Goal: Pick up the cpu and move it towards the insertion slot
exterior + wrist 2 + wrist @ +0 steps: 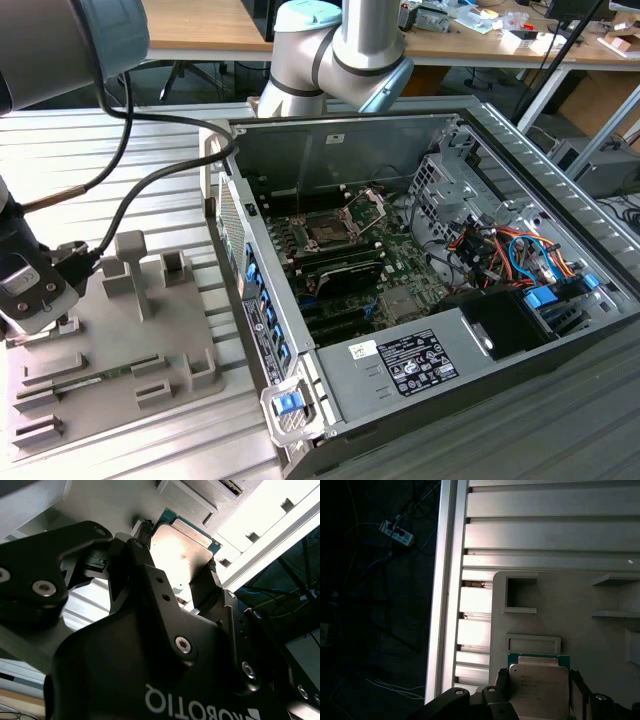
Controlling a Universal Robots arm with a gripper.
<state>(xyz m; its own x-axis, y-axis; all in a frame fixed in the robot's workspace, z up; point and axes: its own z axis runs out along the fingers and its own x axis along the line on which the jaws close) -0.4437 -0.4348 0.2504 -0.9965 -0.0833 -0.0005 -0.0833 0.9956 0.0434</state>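
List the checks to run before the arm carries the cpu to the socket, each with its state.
1. Gripper shut on cpu: ok; fingers press two opposite edges in the second wrist view.
2. Cpu clear of the tray: cannot tell.
3. Load plate raised over the socket: ok.
4. Socket free of another chip: ok, it looks dark.
5. Low straight path: not ok, likely; the case wall stands between tray and socket.
6. Cable clear of the case wall: cannot tell.
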